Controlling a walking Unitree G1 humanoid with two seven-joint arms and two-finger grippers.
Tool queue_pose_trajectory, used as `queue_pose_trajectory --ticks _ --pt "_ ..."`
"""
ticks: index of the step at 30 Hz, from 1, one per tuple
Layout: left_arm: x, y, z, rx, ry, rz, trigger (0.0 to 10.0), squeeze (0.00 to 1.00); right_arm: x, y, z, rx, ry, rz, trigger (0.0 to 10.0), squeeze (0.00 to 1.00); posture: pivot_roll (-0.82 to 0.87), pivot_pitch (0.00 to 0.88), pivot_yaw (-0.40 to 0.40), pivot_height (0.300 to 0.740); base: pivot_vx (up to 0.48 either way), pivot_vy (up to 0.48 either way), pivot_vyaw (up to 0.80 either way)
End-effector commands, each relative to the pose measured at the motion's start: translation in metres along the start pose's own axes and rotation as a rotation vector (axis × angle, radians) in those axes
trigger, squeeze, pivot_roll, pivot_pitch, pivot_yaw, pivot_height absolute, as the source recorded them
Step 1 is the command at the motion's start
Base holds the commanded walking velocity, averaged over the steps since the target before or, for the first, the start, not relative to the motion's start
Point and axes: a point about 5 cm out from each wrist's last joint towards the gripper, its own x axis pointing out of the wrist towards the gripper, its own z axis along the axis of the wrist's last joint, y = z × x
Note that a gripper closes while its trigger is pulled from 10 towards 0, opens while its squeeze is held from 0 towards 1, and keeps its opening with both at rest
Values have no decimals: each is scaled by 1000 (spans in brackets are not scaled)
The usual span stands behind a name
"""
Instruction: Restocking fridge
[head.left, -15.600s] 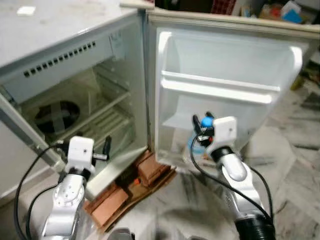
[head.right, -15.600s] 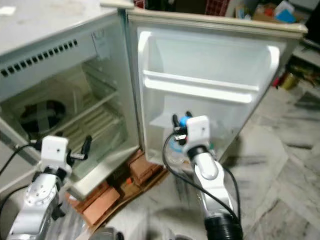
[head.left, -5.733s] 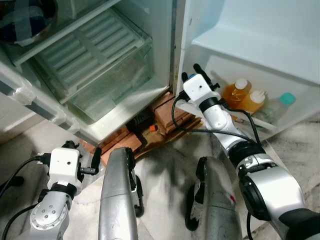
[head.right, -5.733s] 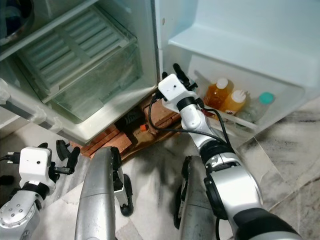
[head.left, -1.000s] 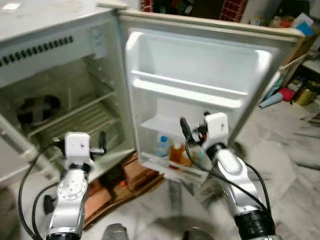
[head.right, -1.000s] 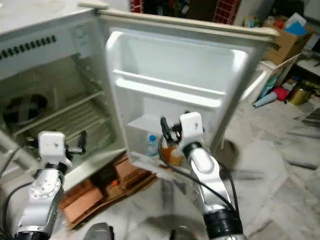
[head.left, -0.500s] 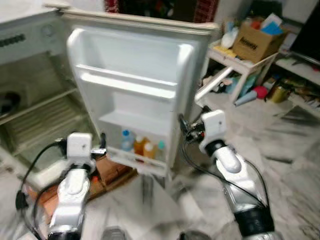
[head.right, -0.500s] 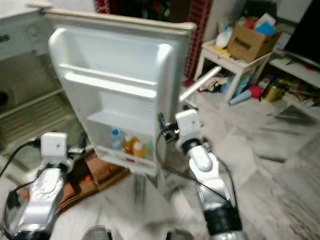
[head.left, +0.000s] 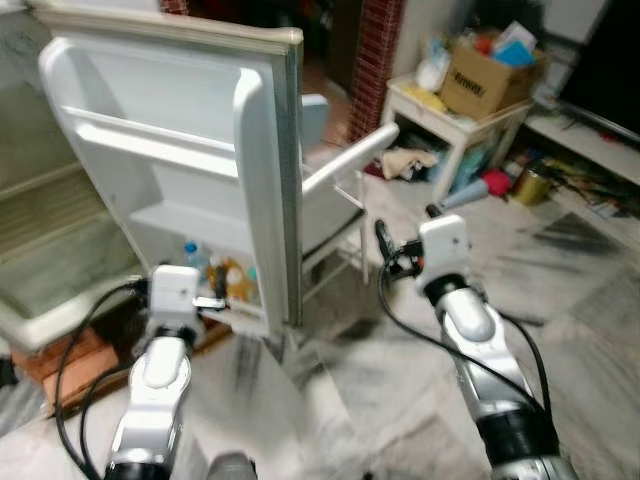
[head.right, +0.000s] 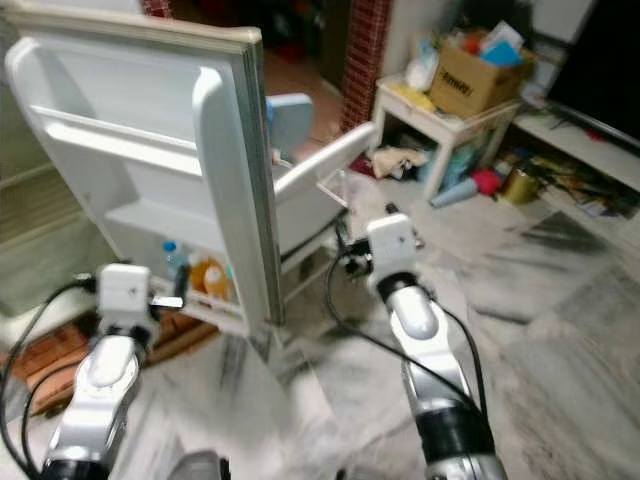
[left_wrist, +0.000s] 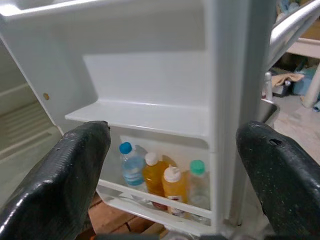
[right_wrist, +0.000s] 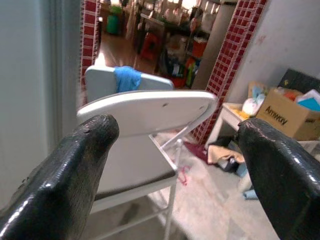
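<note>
Four bottles (left_wrist: 162, 175) stand in the fridge door (head.left: 170, 170) bottom shelf, near our spread left gripper (left_wrist: 170, 165). Our right gripper (right_wrist: 175, 165), spread, faces a folding chair (right_wrist: 145, 130); an "Amway" box (right_wrist: 292, 117) sits far right.

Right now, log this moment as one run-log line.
fridge door: open | door shelf bottles: four, upright | left end effector: open, empty | right end effector: open, empty, facing folding chair

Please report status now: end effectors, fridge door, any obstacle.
Left end effector open, empty, facing door shelf bottles. Right end effector open, empty, facing folding chair. Fridge door open. Chair stands just behind door.
</note>
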Motion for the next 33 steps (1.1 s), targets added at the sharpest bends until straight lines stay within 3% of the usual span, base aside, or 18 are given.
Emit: queue_pose_trajectory --ticks 1,12,20,33 --pt "0 13 1 12 -9 37 10000 0 5 7 9 15 -39 18 10000 0 49 0 -4 740 0 -480 681" --pt "1 13 5 3 -31 43 10000 0 6 10 12 54 -58 42 10000 0 48 0 -3 740 114 -417 645" --pt "1 14 5 -5 -44 45 10000 0 6 15 12 73 -62 70 10000 0 48 0 -2 740 391 0 629" --pt "1 13 8 -24 -70 34 10000 0 6 19 12 97 -66 104 10000 0 47 2 -3 740 0 0 525"
